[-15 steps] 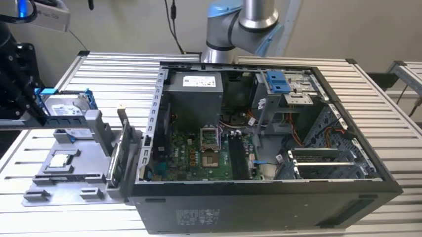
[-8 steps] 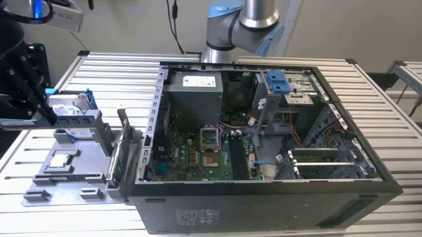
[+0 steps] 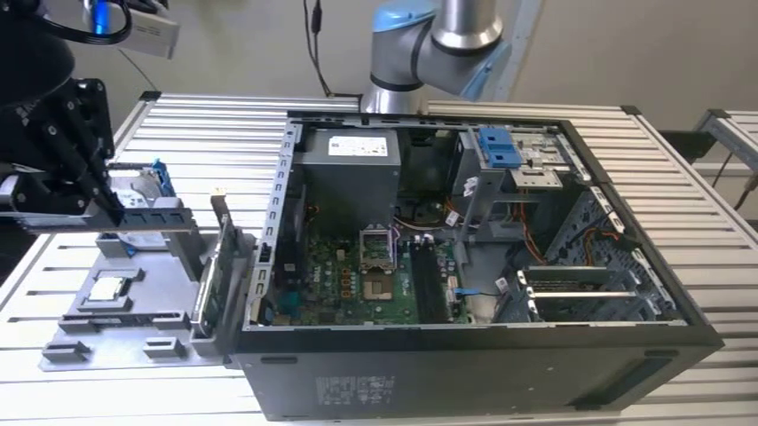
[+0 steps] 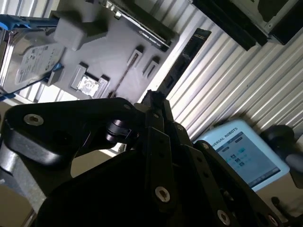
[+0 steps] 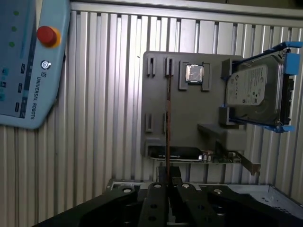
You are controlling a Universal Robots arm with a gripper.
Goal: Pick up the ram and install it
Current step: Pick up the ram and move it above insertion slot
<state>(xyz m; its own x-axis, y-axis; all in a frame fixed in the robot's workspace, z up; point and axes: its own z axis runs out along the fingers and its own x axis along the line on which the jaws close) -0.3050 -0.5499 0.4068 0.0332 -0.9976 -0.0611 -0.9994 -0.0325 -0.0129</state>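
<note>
Clamped on ram (image 5: 168, 118) w/ gripper (image 5: 168, 177); stick edge-on over grey fixture plate (image 5: 189, 109), nr hard drive (image 5: 253, 90); open PC case (image 3: 474, 373) at exterior view's right, well apart

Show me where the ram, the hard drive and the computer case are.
ram (image 4: 185, 61): second wrist view, middle of its flat dark face.
hard drive (image 5: 255, 92): first wrist view, its silver labelled top.
computer case (image 3: 474, 373): exterior view, its dark near wall.

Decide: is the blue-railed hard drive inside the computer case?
No; the first wrist view shows the hard drive resting on the grey tray.
</note>
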